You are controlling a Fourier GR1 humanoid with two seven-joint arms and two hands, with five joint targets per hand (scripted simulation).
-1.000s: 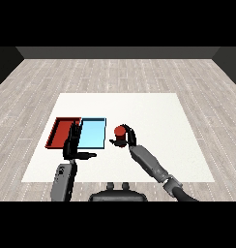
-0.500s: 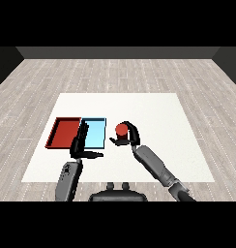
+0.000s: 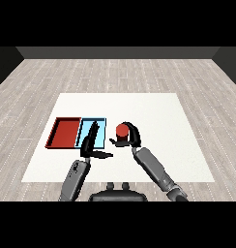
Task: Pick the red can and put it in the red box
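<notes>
Here the small red cylindrical can (image 3: pixel 122 131) stands just right of the trays, with the black right hand (image 3: pixel 131 137) curled round it, fingers wrapping its far and right side. To the left lies the light blue tray (image 3: pixel 101 124), and beyond that the shallow red tray (image 3: pixel 66 132), the goal. The left hand (image 3: pixel 91 145) hovers over the blue tray with straight fingers, holding nothing. The carry should probably pass above the blue tray's rim, keeping the can upright across the white surface (image 3: pixel 154 116).
</notes>
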